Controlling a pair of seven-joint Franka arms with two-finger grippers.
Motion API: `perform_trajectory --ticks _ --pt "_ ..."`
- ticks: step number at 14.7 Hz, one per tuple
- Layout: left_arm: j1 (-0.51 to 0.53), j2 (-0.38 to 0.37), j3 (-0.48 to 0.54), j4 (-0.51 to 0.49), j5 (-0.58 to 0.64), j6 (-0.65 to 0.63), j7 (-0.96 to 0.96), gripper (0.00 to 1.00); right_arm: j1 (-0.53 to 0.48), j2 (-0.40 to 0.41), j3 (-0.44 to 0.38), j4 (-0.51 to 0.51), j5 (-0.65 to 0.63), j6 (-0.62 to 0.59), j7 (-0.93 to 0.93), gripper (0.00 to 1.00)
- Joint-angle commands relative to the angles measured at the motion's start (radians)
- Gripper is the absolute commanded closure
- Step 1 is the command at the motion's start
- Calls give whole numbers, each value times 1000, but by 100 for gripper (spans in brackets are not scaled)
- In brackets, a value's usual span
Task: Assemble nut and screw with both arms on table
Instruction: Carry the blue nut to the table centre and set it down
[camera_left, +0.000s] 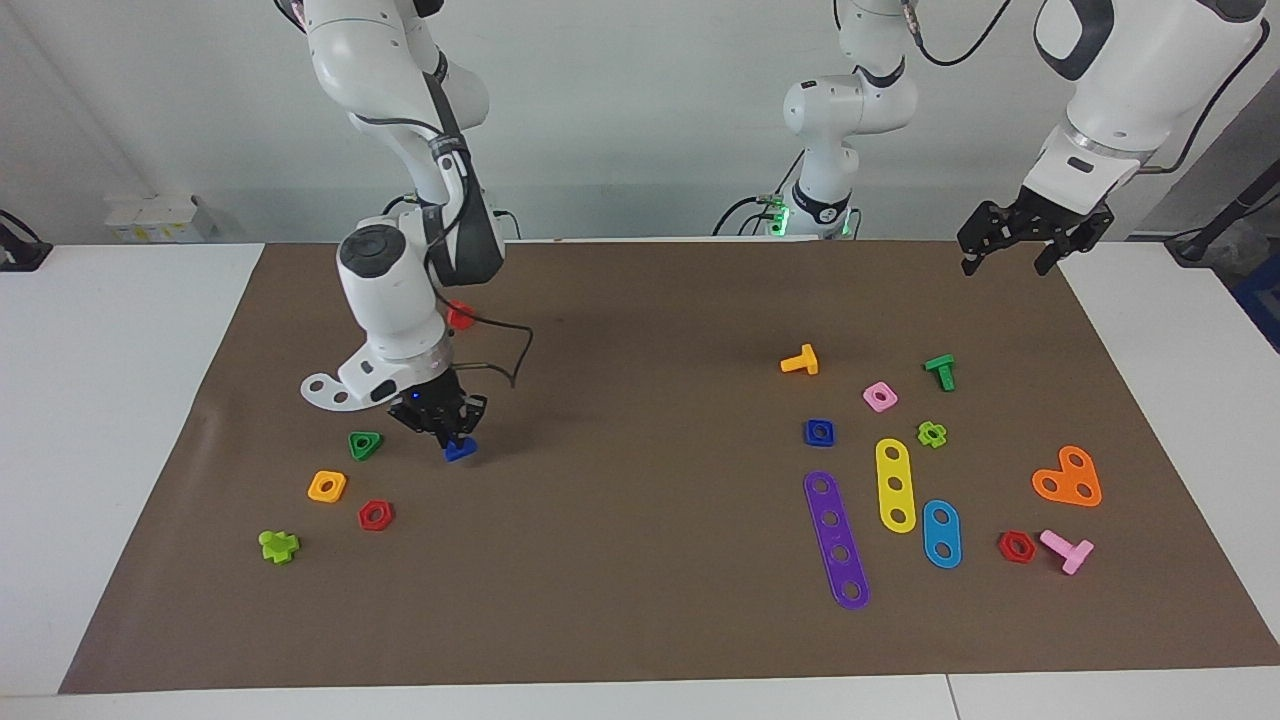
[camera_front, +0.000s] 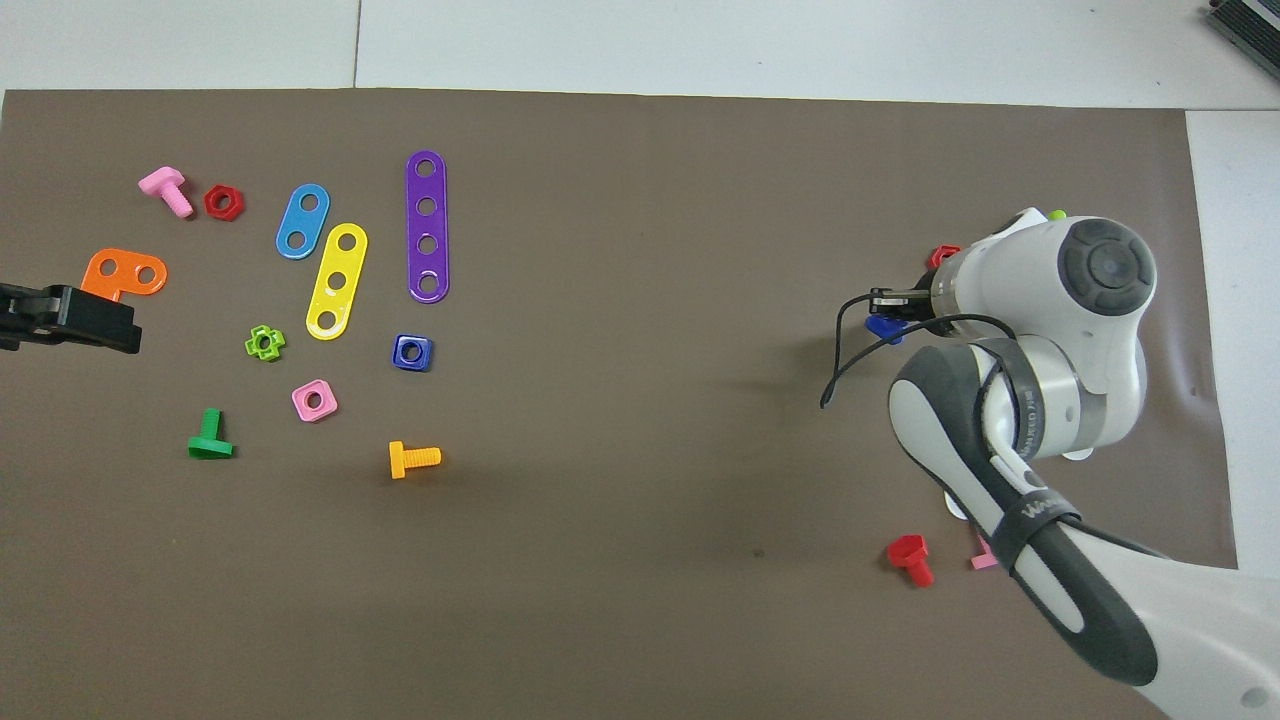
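Plain pale wall (camera_left: 620, 110) at the robots' end; white bench (camera_left: 120, 420) under a brown mat (camera_left: 640, 560); white socket block (camera_left: 160, 215) on the bench edge; even, soft light.

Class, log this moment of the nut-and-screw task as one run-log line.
right end effector: carrying screw above table | left end effector: waiting, raised, open | nut: untouched

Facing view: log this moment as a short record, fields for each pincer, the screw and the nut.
right pincer: raised above the mat, fingers around the screw
screw: held above the mat, toward the right arm's end
nut: lying free toward the left arm's end, beside the purple strip
left pincer: open, waiting above the mat's edge
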Motion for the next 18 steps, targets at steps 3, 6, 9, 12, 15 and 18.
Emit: perform_trajectory --ticks 3,6,9,12,15,18 --pt "-1 -30 5 -35 -13 14 -8 0 154 26 4 82 14 -27 197 100" --pt "-1 -30 5 -35 -13 14 -8 0 233 60 4 114 -2 -27 308 100" --pt "-1 -30 5 -35 -13 14 -8 0 322 246 -5 342 -31 -141 416 100" --pt "-1 -30 5 -35 -13 14 -8 0 329 302 1 435 -92 -188 469 100" --pt "-1 -30 5 -35 -13 14 -8 0 335 299 1 403 -92 -192 477 100" --pt "-1 -30 5 -35 -13 14 -8 0 335 285 2 364 -89 -188 478 100"
